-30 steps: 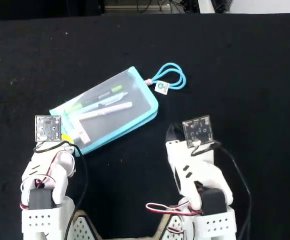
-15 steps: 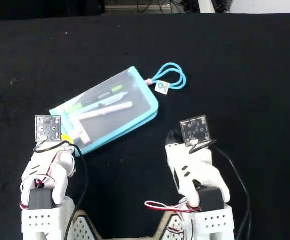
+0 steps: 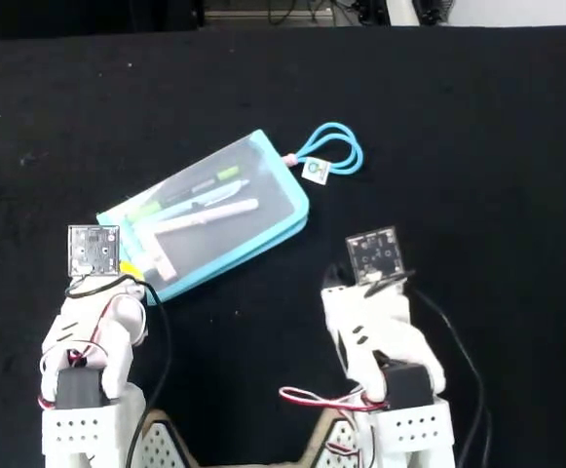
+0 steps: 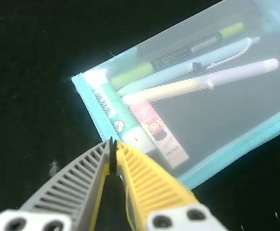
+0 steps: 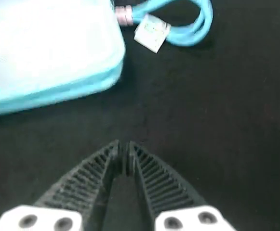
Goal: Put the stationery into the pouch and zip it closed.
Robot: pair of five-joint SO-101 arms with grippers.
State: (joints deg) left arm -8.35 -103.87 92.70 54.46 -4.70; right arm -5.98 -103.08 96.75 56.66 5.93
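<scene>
Pouch [image 3: 246, 253] is lying flat, apparently zipped, with pens [image 4: 202, 83] showing inside. I'm holding left gripper [image 4: 113, 145] closed above its corner. Right gripper [image 5: 123, 148] is hovering nearby, closed and empty.

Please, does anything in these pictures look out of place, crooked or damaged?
Nothing stands out. The pouch lies flat on the black table, at a slant, with the pens inside it and its loop strap beside one corner. Nothing is spilled. The left gripper and the right gripper are both shut, empty.
</scene>
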